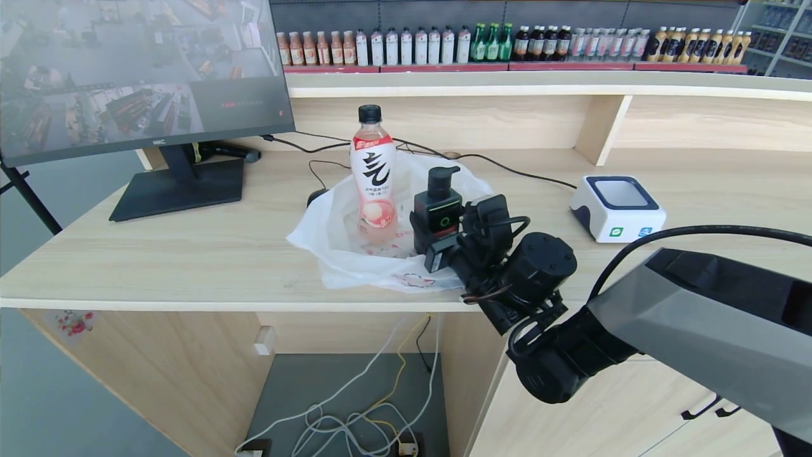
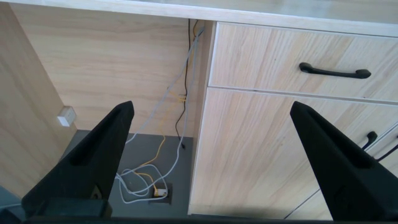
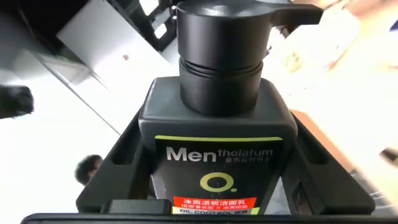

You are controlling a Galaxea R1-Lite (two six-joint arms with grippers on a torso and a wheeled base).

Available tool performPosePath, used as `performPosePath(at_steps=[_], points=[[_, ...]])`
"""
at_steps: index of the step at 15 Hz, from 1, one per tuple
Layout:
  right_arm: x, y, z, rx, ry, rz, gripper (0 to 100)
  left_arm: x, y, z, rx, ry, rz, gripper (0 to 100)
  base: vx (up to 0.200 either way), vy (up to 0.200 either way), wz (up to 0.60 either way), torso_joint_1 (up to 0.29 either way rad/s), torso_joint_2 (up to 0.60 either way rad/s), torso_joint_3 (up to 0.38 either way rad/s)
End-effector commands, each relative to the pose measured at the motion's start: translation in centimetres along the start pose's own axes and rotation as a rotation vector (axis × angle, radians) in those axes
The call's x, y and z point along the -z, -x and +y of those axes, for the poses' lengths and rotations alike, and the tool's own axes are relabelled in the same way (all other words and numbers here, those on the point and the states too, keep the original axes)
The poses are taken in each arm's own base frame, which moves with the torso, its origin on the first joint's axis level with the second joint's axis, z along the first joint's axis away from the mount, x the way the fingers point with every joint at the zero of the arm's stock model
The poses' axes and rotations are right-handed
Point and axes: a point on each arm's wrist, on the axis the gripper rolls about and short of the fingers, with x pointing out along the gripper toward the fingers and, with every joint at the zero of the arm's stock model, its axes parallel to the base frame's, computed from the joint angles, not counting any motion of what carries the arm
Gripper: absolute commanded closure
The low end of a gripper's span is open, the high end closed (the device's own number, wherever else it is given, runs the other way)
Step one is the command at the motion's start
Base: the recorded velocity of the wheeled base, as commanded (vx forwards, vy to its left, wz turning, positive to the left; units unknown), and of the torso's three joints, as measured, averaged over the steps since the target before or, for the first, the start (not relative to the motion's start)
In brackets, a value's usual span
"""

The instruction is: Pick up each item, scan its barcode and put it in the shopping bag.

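The right pincer (image 1: 444, 238) grips a black pump bottle (image 1: 438, 203), its label bearing a green ring and an orange strip, upright at the white shopping bag (image 1: 342, 254) on the bench (image 1: 190, 254). The left pincer (image 2: 211, 162) gapes wide below the bench, near a drawer (image 2: 273, 56).

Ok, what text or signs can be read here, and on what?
"Mentholatum", first three letters large and white: black pump bottle label.
"OIL CONTROL": orange strip on the same label; the Chinese above it is too small.
Drink bottle: large black brush characters, stylised, small print blurred.
Monitor logo, scanner stickers, shelf bottles: too small.
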Motion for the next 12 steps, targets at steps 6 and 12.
performPosePath(at_steps=[6, 12], points=[[-3.9, -5.4, -0.7, 0.06, 0.676, -0.112, 100, 0.0, 0.0, 0.0, 0.0, 0.001, 0.0, 0, 0.0, 0.0, 0.0, 0.0, 0.0, 0.0], [-5.6, -4.4, -0.9, 0.435, 0.851, -0.291, 100, 0.0, 0.0, 0.0, 0.0, 0.001, 0.0, 0, 0.0, 0.0, 0.0, 0.0, 0.0, 0.0]])
